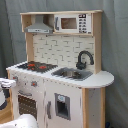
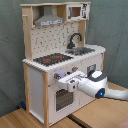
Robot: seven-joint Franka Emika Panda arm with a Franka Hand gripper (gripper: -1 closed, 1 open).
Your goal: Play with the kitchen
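Observation:
The kitchen [image 1: 60, 95] is a tall white and light-wood toy unit, seen in both exterior views. It has a black hob with red rings [image 2: 52, 59], a black tap [image 2: 75, 40] over the sink [image 1: 72, 74], and a grey hood [image 1: 39, 25]. In the second exterior view my white arm [image 2: 100, 86] reaches in from the right. My gripper [image 2: 62, 81] sits against the kitchen's front, just under the knobs [image 2: 56, 76] and above the oven door [image 2: 62, 99]. In the first exterior view the gripper [image 1: 5, 84] shows only at the left edge.
A toy microwave [image 1: 72, 22] sits in the top shelf beside the hood. A grey curtain [image 1: 115, 50] hangs behind the kitchen. The unit stands on a wooden surface [image 2: 30, 120]. A white part of the arm [image 1: 20, 121] shows at the first exterior view's bottom edge.

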